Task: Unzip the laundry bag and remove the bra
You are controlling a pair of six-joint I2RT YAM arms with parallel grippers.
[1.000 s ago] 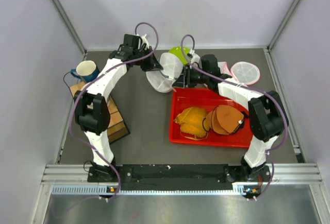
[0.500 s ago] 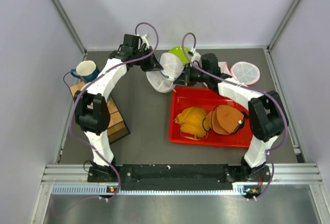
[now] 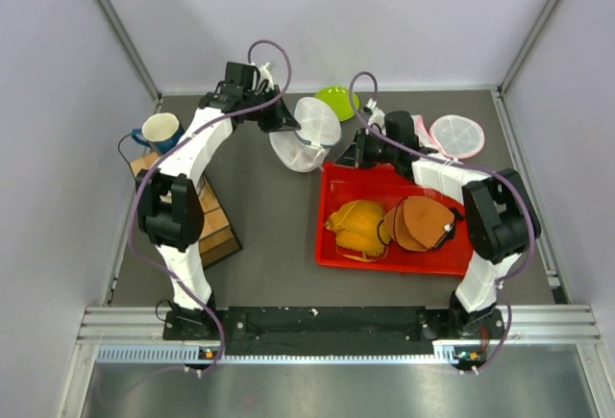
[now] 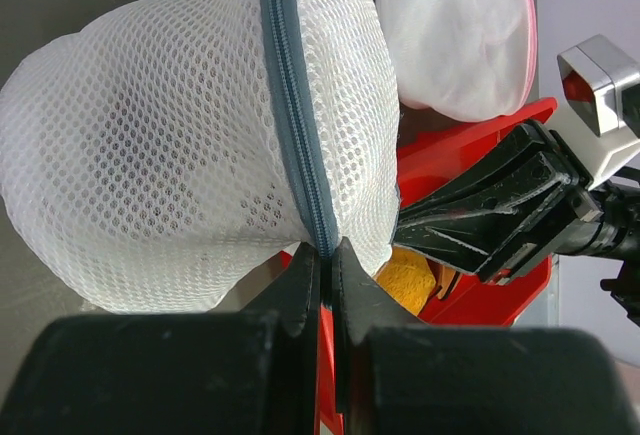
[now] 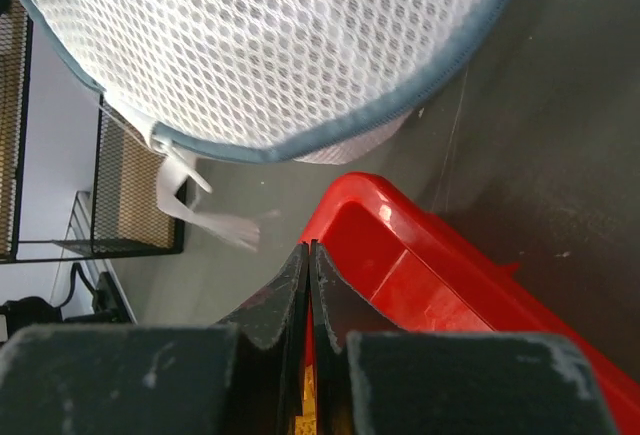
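The white mesh laundry bag (image 3: 306, 135) hangs off the table at the back, its grey zipper (image 4: 290, 105) running down to my left gripper (image 4: 327, 247). That gripper (image 3: 281, 120) is shut on the zipper seam at the bag's edge. The bra is hidden; only a dim shadow shows through the mesh (image 4: 150, 155). My right gripper (image 3: 348, 156) is shut on nothing, just right of the bag. In its wrist view the tips (image 5: 308, 247) sit over the red tray's corner (image 5: 400, 245), below the bag (image 5: 270, 45). A white tab (image 5: 185, 190) dangles from the bag's grey rim.
A red tray (image 3: 332, 250) holds orange (image 3: 360, 228) and brown (image 3: 418, 221) padded garments. A green bowl (image 3: 336, 101) sits behind the bag, and a pink-rimmed mesh bag (image 3: 456, 135) is at the back right. A mug (image 3: 161, 132) and a wire rack (image 3: 211, 216) stand at the left.
My right gripper has shut and drawn back from the bag toward the tray, holding nothing. The left gripper has barely moved the bag; more of the green bowl shows.
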